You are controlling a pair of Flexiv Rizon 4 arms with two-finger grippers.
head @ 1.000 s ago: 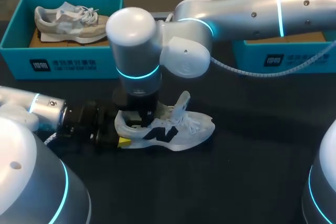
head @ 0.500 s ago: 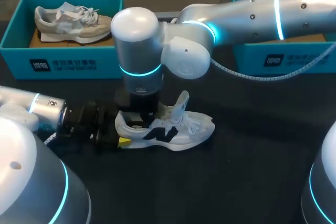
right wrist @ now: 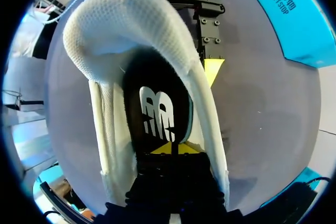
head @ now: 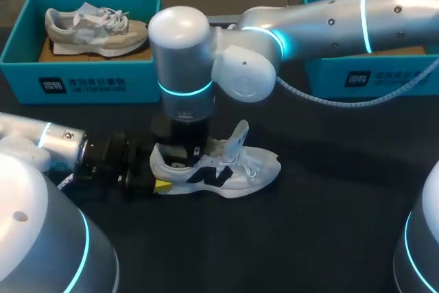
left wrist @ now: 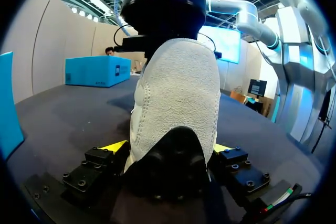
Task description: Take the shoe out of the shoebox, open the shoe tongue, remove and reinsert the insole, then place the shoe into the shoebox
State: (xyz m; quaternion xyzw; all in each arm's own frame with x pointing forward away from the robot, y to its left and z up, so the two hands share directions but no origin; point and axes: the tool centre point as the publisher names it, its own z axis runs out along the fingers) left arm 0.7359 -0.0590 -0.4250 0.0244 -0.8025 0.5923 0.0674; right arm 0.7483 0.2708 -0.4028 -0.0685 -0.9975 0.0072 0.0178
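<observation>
Black table [head: 329,224], matte top. At its far left corner sits an open-topped teal box [head: 82,84] with dark print on the front wall. Inside is a beige-grey sneaker [head: 96,29] with white laces, heel at the outer end, toe toward the table's middle. Under it is a brown liner [head: 48,51], probably cardboard, hard to confirm from here.

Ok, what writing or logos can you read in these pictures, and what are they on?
Left shoebox front wall: dark label print, too small to read in the head view.
Right shoebox front wall: same label, too small to read.
Insole inside the white shoe: a white logo mark, no readable words.
Side of the white shoe: black logo mark, no words.
</observation>
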